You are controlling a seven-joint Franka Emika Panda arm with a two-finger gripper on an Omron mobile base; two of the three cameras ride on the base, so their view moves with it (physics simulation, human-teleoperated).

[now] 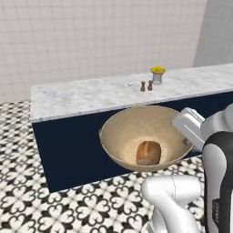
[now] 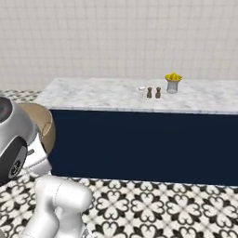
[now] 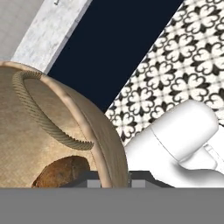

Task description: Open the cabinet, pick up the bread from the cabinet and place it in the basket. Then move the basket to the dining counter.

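While the arm holds it up off the patterned floor [image 1: 27, 182], the basket [image 1: 123, 132] hangs in front of the near side of the dining counter [image 1: 82, 98], a marble slab on a plain navy base. It is tan, woven and bowl-shaped, with a rope loop handle at the rim. The gripper [image 3: 114, 178] is clamped on its rim at the right. The bread [image 1: 149, 153], a golden-brown crusty roll, lies inside at the bottom.

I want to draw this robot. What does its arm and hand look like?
The arm is made of fat, rounded, glossy white tubes, with dark grey to black bands at the joints; one dark band carries tiny pale lettering. The hand has a chunky white body and two small dark finger tips.
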